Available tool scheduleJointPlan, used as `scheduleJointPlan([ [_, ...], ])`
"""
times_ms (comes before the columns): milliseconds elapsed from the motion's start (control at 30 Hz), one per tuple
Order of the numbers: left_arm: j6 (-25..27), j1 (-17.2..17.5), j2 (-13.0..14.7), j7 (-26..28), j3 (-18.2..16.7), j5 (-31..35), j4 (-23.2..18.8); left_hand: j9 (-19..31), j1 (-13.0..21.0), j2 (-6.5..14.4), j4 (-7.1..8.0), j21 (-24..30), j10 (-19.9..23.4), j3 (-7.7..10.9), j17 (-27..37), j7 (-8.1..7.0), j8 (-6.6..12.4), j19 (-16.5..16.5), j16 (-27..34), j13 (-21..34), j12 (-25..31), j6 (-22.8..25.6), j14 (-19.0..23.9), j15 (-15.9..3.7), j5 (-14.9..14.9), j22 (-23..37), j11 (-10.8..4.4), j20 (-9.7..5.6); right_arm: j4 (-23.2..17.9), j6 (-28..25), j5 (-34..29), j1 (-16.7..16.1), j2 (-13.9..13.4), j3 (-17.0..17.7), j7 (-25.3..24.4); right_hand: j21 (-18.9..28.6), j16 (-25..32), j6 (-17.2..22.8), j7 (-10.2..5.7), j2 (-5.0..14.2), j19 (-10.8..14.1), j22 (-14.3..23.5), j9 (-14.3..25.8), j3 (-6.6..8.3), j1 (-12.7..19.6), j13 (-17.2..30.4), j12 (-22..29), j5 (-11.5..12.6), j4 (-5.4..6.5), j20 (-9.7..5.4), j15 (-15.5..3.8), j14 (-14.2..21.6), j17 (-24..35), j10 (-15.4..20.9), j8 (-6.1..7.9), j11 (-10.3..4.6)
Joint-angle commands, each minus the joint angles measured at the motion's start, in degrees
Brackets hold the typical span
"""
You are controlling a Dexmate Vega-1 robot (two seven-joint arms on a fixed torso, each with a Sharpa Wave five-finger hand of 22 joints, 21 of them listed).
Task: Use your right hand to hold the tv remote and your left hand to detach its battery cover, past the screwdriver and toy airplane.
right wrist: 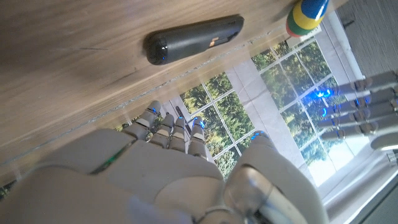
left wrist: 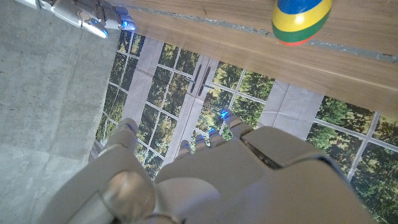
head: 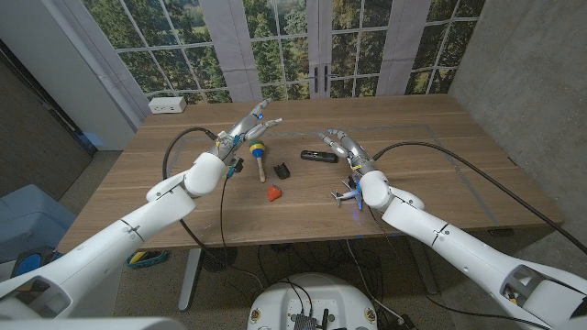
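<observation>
The black tv remote [head: 319, 156] [right wrist: 193, 38] lies on the wooden table [head: 431, 156], just off the fingertips of my right hand [head: 346, 147] [right wrist: 180, 168]. That hand holds nothing and its fingers are extended. A small black piece [head: 282, 170] lies on the table left of the remote, apart from it. A maraca [head: 259, 154], with a striped coloured head [left wrist: 301, 18] [right wrist: 308, 15], lies under my left hand [head: 248, 128] [left wrist: 217, 174], which hovers with fingers spread and nothing in them. The toy airplane [head: 348, 197] sits beside my right wrist.
A small orange-red object [head: 274, 193] lies near the front, between the arms. A white power strip [head: 168, 105] sits at the far left corner. Windows stand behind the table's far edge, and a grey wall rises to the right.
</observation>
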Motion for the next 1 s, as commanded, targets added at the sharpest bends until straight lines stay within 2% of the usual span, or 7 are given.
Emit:
scheduleJointPlan([
  [33,-11.4,1.6,-4.2,-2.3,-2.9,-9.0,8.6,0.0,-2.0,3.9,4.6,-0.2,-4.3,2.72,0.2,1.11,0.31,0.2,0.5,0.2,0.7,-0.8,-1.0,-1.18,1.4,0.1,0.96,-2.04,6.6,21.4,8.9,-2.3,2.1,4.8,1.5,-0.5,0.4,0.0,1.83,1.41,1.4,0.0,0.1,0.84,-1.1,-1.1,0.2,0.0,1.43,-3.3,-3.08,0.6,-1.5,1.0,0.0,-0.03],
  [133,-14.3,1.3,-5.0,-4.7,-3.0,-12.2,10.6,-0.1,-2.7,3.9,7.22,-0.2,-4.0,4.68,0.1,1.45,0.26,0.7,0.5,0.2,0.8,-0.6,-0.9,-1.18,2.3,0.1,1.33,-3.29,7.5,23.6,10.0,-2.6,2.6,5.6,1.9,-0.7,0.6,0.2,2.32,1.96,2.3,0.0,0.0,1.41,-1.7,-1.7,0.3,0.1,2.14,-4.13,-3.41,1.1,-2.2,1.5,0.01,-0.09],
  [233,-16.5,1.3,-5.7,-6.9,-3.2,-15.0,12.2,-0.1,-2.9,3.9,8.0,-0.2,-3.8,5.36,0.1,1.46,0.27,0.9,0.5,0.1,0.8,-0.5,-0.7,-1.29,2.6,0.0,1.46,-3.78,7.7,24.9,11.6,-3.2,3.1,6.5,2.4,-0.7,0.9,0.8,2.61,2.31,3.3,0.0,0.0,2.11,-2.2,-2.2,0.5,0.2,2.84,-4.19,-3.25,2.0,-2.8,2.4,0.18,0.07],
  [500,-20.0,0.8,-7.3,-12.3,-3.9,-22.1,15.8,-0.1,-3.1,3.7,8.94,-0.1,-3.6,6.22,0.0,1.42,0.3,1.4,0.6,0.1,0.8,-0.3,-0.4,-1.43,2.9,0.0,1.39,-4.27,7.2,27.2,15.6,-4.7,4.1,8.7,3.8,-1.5,0.9,1.8,3.02,2.69,3.1,0.0,0.0,3.53,-2.6,-3.0,0.5,0.4,3.64,-5.01,-3.27,2.5,-3.7,3.0,0.4,0.28],
  [633,-21.8,0.3,-8.0,-15.8,-4.0,-25.5,18.1,-0.1,-3.2,3.7,9.39,-0.1,-3.3,6.7,0.0,1.57,0.34,1.7,0.6,0.1,0.9,-0.1,-0.2,-1.3,3.1,0.0,1.61,-4.4,7.0,28.8,16.7,-5.7,4.6,9.7,3.6,-1.8,1.1,2.3,4.05,2.0,3.6,0.0,0.0,4.18,-3.0,-3.5,0.6,0.4,3.93,-4.76,-2.45,3.3,-4.4,3.8,0.41,1.3],
  [900,-23.6,0.4,-9.0,-20.6,-4.6,-31.2,20.4,-0.1,-3.5,3.6,10.26,-0.1,-2.8,7.79,-0.1,1.68,0.43,2.2,0.6,0.1,1.0,0.5,0.4,-1.21,3.6,-0.1,1.5,-5.02,6.1,32.3,21.2,-7.7,5.4,11.9,5.4,-2.5,1.0,2.8,4.97,1.41,3.4,-0.1,0.0,4.73,-3.2,-4.1,0.7,0.3,3.81,-5.34,-1.72,3.6,-5.3,4.4,0.41,1.99],
  [1000,-23.5,0.5,-9.2,-21.6,-4.9,-32.8,20.8,-0.1,-3.5,3.5,10.38,-0.1,-2.7,7.97,-0.1,1.69,0.43,2.3,0.6,0.1,1.0,0.6,0.5,-1.25,3.7,-0.1,1.44,-5.05,7.8,36.3,23.5,-7.9,6.4,12.9,6.9,-2.8,0.9,3.2,5.67,0.85,3.7,-0.1,0.0,5.03,-2.9,-4.5,0.7,0.2,3.3,-5.16,-1.09,4.0,-5.9,4.7,0.47,2.24],
])
